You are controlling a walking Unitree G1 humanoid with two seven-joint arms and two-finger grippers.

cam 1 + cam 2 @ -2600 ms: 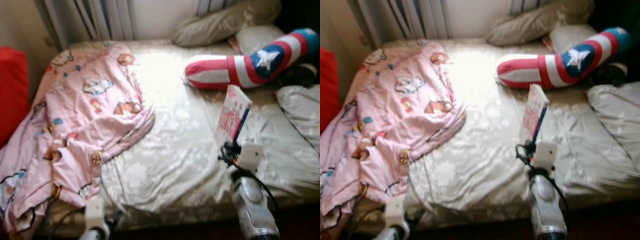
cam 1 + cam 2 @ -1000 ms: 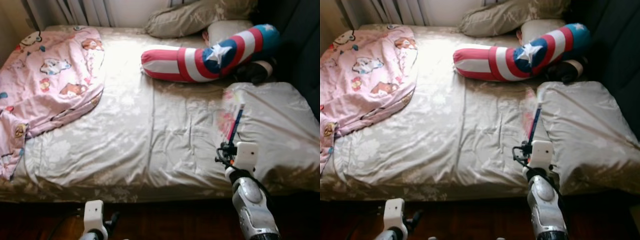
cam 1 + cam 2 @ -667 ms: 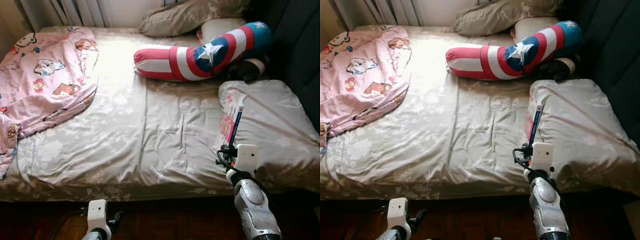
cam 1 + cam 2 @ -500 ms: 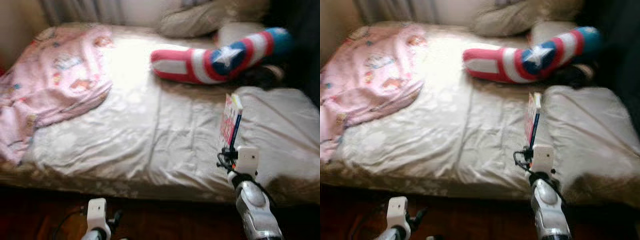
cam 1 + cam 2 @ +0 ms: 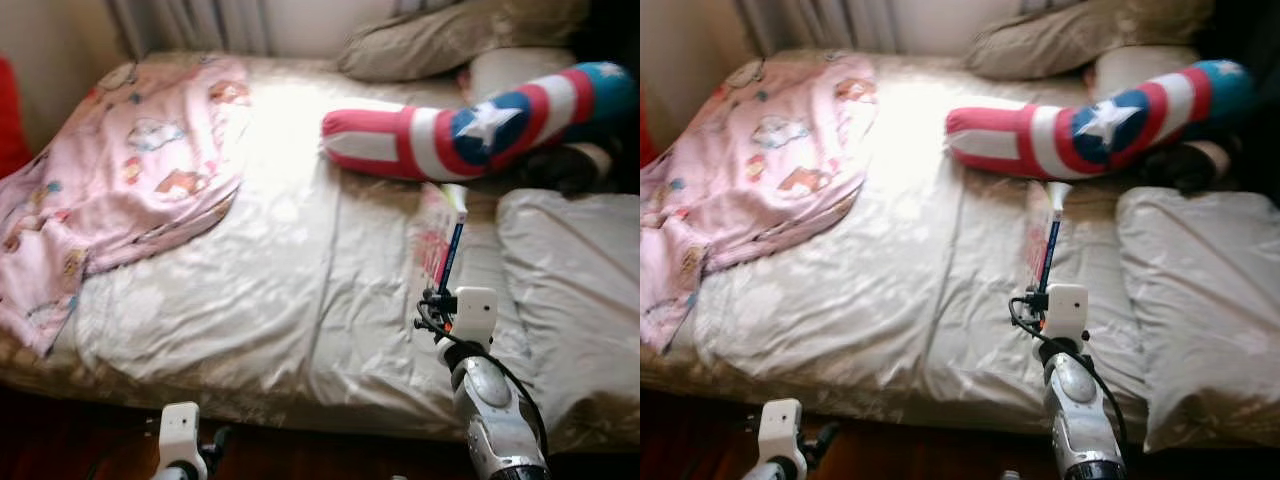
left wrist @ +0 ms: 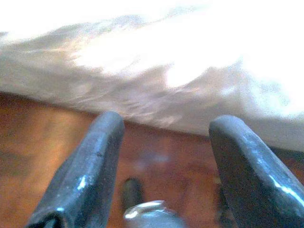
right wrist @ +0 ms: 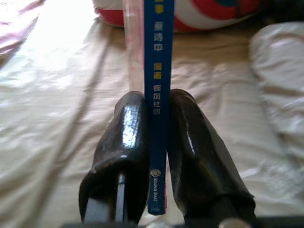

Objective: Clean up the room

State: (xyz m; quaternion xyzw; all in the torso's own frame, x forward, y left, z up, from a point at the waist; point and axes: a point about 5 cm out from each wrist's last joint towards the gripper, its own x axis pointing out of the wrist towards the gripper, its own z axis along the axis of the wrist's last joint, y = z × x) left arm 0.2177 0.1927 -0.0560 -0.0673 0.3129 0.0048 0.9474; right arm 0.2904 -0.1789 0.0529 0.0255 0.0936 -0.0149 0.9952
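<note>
Beige bed point(image 5: 300, 290) — right claw point(image 7: 159, 156) grips a blue-spined book point(image 7: 158, 71) upright above it; left claw point(image 6: 164, 166), fingers apart, hangs below its edge.

Book point(image 7: 158, 71) top cut off.

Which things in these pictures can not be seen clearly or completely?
- Book: right gripper covers part of its sides; top cut by the frame edge.
- Dark object: partly behind the striped pillow.
- Pink blanket: cut by the left edge.
- Left gripper: blurred.
</note>
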